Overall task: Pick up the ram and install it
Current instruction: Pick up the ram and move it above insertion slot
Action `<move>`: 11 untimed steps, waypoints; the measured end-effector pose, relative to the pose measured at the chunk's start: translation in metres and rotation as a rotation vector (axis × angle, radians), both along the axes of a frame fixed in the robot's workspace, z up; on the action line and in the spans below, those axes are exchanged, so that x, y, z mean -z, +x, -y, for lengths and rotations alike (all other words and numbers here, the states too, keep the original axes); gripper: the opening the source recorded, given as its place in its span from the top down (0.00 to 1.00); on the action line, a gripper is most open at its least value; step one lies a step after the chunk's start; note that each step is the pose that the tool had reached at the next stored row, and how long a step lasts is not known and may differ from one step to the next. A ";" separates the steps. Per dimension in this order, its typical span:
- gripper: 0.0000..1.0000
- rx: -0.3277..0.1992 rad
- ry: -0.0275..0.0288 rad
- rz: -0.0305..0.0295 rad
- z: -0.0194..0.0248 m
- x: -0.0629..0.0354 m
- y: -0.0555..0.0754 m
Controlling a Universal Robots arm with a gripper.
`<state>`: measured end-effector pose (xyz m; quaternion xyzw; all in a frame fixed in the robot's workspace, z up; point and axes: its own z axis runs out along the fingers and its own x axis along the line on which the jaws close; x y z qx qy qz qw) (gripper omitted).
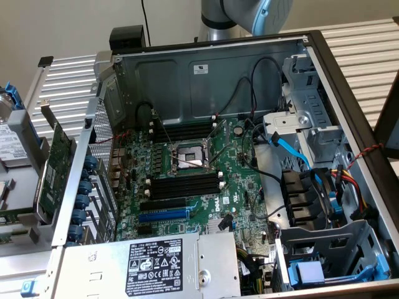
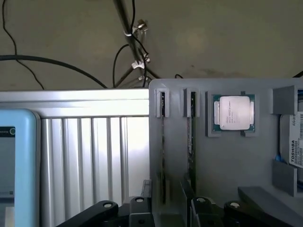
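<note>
The gripper appears in the wrist view as black linkages and pivot bolts, poised just over the near end of a grey tray; whether it is spread or pressed together cannot be told. Beneath it two ram sticks stand on edge in narrow slots of the tray. The outer ram stick is next to the tray's edge by the ribbed metal table, and the inner ram stick is between it and a processor seated in its own square pocket. Beyond the processor a Toshiba hard drive lies at the tray's far side. In the exterior view the arm stands behind the open computer case, well apart from the motherboard, whose black memory slots lie unfilled on either side of the processor socket
</note>
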<state>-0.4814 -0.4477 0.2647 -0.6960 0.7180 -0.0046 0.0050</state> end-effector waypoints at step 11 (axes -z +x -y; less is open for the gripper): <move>0.64 -0.013 0.0001 -0.0051 0.0057 0.0199 0.001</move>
